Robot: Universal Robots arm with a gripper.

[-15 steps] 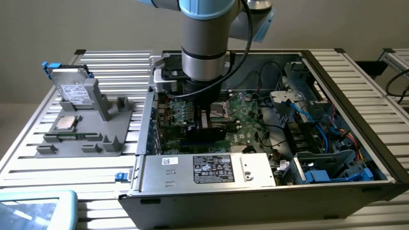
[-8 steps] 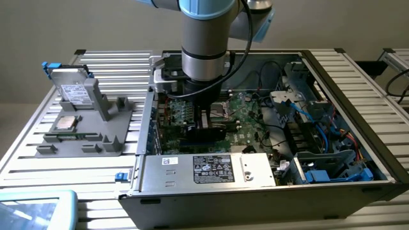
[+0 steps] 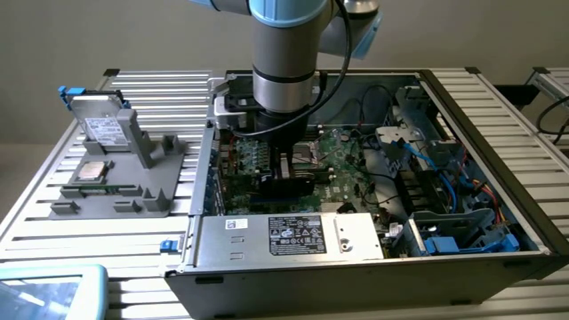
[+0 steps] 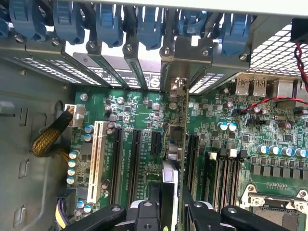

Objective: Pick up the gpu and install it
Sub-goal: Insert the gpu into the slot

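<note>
The tool (image 4: 171,211) is down inside the case (image 3: 498,200), its fingers (image 4: 147,216) partly closed on the gpu (image 4: 179,144), which stands on edge over the board (image 4: 144,110). In the wrist view the card runs up the middle of the frame, its bracket end reaching the rear slot openings under the blue clips (image 4: 149,21) at the top.

The risk I'd watch: the card looks close to its slot, but I can't tell if it is seated. If its edge sits a little off the slot, pushing down could jam it on the slot wall or flex the board. The bracket could also catch on the rear frame.

In the exterior view, going left to right: the grey rack (image 3: 116,193) on the table (image 3: 36,220) at mid left holds a silver drive (image 3: 100,120) standing upright and a chip (image 3: 92,171) lying flat. The open case at centre and right holds the board, the power supply (image 3: 294,237) along its lower edge, and blue cables (image 3: 444,167) at the right.
</note>
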